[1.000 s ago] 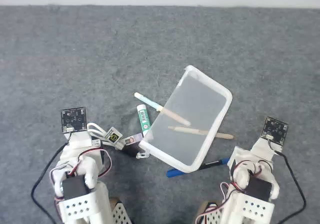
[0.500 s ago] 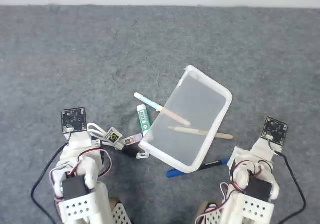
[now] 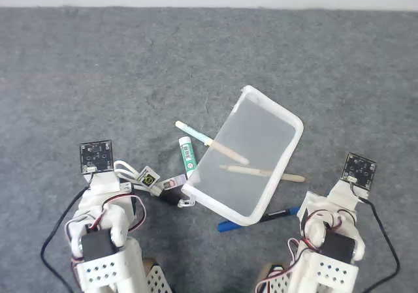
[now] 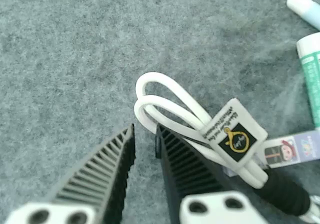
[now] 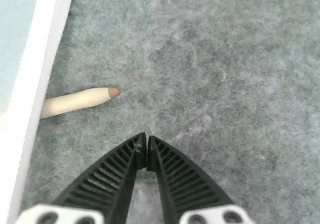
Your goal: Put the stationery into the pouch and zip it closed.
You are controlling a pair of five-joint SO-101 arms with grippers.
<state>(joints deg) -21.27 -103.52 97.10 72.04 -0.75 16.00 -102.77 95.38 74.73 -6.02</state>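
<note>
Pouch (image 3: pixel 277 109): translucent w/ white rim, lies flat and tilted at centre of grey surface (image 3: pixel 98 71), between the two arms. Wooden pencil (image 3: pixel 294 177) and pale-capped pen (image 3: pixel 192 132) each cross the pouch area w/ one end past the rim; inside or underneath cannot be told. Green-white stick (image 3: pixel 188 154) lies just beside the rim, on the left arm's side. Blue pen (image 3: pixel 232 225) protrudes from under the near edge. White cord loop (image 3: pixel 125 170) w/ tag (image 3: pixel 149 177) extends from the pouch corner toward the left arm. Left gripper (image 4: pixel 145 136): low over the surface, fingers (image 4: pixel 115 159) at a narrow gap, nothing between them, tips just beside the cord loop end. Right gripper (image 5: pixel 146 145): fingers closed tip to tip, holding nothing, near the pencil point.
</note>
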